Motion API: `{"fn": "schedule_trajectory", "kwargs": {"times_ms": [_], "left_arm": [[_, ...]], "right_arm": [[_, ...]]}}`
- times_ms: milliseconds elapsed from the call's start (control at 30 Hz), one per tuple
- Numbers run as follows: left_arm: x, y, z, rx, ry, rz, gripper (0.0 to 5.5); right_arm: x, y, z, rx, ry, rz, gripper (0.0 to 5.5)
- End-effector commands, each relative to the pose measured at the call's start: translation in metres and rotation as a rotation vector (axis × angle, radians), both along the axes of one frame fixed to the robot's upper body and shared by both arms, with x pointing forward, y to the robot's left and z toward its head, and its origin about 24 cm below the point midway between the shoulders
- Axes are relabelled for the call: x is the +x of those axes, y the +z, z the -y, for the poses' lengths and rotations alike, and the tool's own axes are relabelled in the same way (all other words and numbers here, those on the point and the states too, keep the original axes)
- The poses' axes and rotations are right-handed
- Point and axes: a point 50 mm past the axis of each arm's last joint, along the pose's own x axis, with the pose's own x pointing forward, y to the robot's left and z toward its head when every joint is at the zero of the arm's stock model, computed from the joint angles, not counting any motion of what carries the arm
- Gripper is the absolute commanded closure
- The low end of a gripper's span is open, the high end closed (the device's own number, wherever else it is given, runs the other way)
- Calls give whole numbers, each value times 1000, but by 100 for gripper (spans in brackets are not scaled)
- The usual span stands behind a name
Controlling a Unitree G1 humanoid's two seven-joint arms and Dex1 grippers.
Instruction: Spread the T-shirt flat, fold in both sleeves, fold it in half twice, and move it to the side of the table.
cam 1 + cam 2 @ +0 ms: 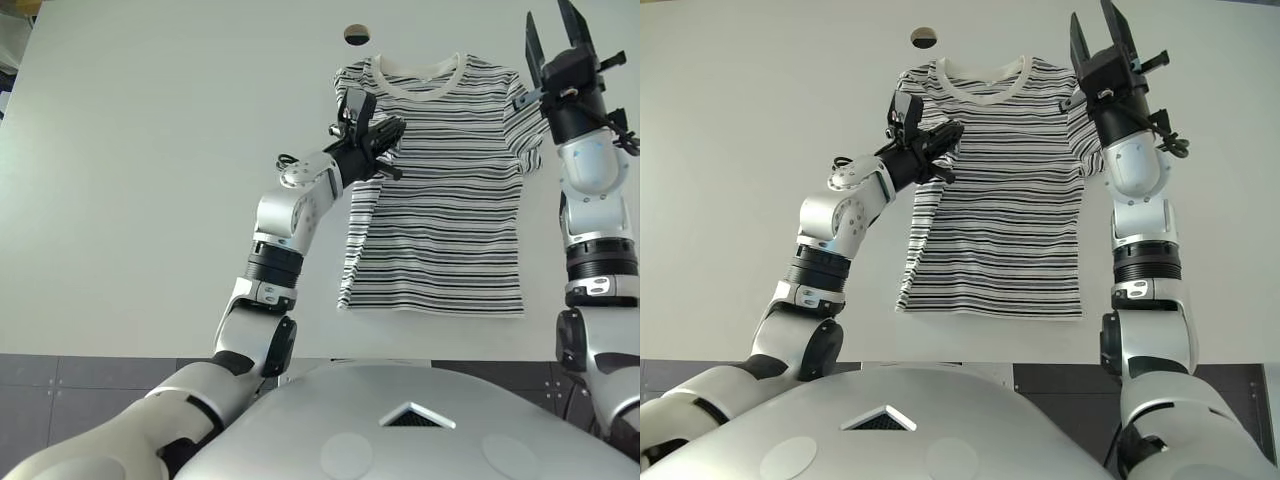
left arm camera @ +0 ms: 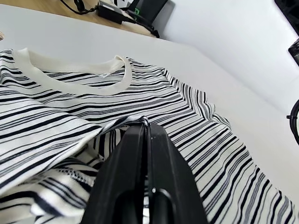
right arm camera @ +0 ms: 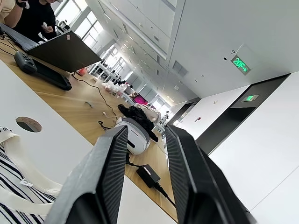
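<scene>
The shirt [image 1: 445,210] lies flat on the table [image 1: 150,200], collar toward the far edge, near a round hole [image 1: 356,35]. The left gripper [image 1: 397,128] pinches the shirt's left sleeve, which is folded inward. The right gripper [image 1: 556,35], fingers spread, is raised over the right sleeve.

striped t-shirt [image 1: 440,190], left sleeve folded
</scene>
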Motion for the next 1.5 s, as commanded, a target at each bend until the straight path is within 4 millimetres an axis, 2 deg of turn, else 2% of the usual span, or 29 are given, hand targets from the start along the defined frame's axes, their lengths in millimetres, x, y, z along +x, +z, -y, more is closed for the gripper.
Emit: {"fn": "schedule_trajectory", "kwargs": {"times_ms": [33,133,333,567,667,767,933,1033,1167,1267,1400,1500], "left_arm": [[-3,-10,8,15,-33,-44,536],[-4,-14,9,-3,-39,-67,496],[-4,-7,9,-32,-50,-31,418],[-17,20,6,-98,-118,121,414],[-24,28,-10,-63,-111,194,414],[-21,33,-36,43,-10,288,414],[1,33,-95,489,265,540,414],[6,27,-107,663,299,622,414],[9,-4,-107,852,234,591,414],[13,-25,-102,922,177,534,414],[13,-38,-87,911,98,495,414],[12,-36,-67,795,50,472,414]], "right_arm": [[2,2,-4,-5,12,3,404],[1,1,-4,-5,11,0,404],[1,0,-4,-2,13,-2,404],[0,0,-2,-5,9,-2,404],[-1,1,0,-7,6,-2,404],[-2,0,0,-7,5,-6,404],[-2,-2,-1,-5,5,-10,404],[-2,-3,-1,-5,5,-14,404],[-2,-3,-2,-6,6,-14,404],[-2,-2,-1,-8,5,-11,404],[-1,-1,-2,-8,6,-11,404],[-1,-1,-2,-8,6,-10,404]]}}
